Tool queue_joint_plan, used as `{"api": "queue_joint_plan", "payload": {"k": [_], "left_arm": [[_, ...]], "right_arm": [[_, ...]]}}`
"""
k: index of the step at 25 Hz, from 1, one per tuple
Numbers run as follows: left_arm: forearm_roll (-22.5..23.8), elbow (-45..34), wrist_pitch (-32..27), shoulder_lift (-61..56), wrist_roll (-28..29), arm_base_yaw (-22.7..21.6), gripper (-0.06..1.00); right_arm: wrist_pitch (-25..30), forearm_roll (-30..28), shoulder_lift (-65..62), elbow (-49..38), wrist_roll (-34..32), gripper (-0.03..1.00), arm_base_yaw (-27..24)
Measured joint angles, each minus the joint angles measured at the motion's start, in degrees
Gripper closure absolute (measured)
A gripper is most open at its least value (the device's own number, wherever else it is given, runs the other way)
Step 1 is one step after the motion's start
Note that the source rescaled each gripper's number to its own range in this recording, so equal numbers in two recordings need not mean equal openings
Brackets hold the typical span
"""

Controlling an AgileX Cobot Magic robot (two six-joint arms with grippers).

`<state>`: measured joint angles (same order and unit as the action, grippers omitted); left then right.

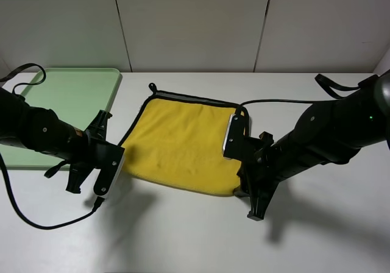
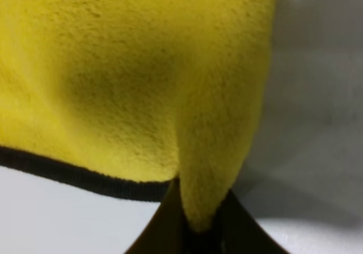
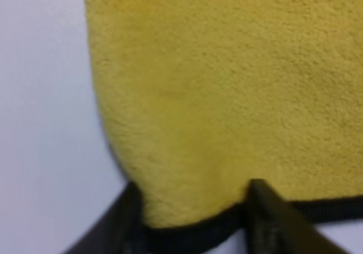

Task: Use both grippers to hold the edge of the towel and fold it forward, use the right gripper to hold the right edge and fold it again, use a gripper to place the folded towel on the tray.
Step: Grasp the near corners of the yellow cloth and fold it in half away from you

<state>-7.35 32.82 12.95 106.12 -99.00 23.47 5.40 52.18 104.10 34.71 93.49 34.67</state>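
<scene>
The yellow towel (image 1: 183, 139) lies spread on the white table, its black loop at the far left corner. The mint-green tray (image 1: 67, 81) sits to its far left. My left gripper (image 1: 117, 163) is at the towel's near left corner. In the left wrist view the gripper (image 2: 195, 225) is shut on a pinched fold of towel (image 2: 142, 78). My right gripper (image 1: 241, 172) is at the near right corner. In the right wrist view its fingers (image 3: 266, 214) stand apart with the towel's trimmed corner (image 3: 227, 95) between them.
Black cables trail over the tray's left side (image 1: 24, 78) and across the table behind the right arm (image 1: 280, 101). A wall of pale panels (image 1: 195, 23) runs behind the table.
</scene>
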Motion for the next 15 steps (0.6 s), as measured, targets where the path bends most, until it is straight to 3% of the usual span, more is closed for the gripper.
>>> {"api": "queue_joint_plan", "payload": {"k": [6, 15], "left_arm": [[0.00, 0.00, 0.00, 0.00, 0.00, 0.00, 0.91], [0.00, -0.05, 0.00, -0.12, 1.13, 0.00, 0.94]], "right_arm": [[1.34, 1.98, 0.00, 0.00, 0.00, 0.95, 0.00], [2.34, 3.41, 0.00, 0.00, -0.05, 0.97, 0.00]]}}
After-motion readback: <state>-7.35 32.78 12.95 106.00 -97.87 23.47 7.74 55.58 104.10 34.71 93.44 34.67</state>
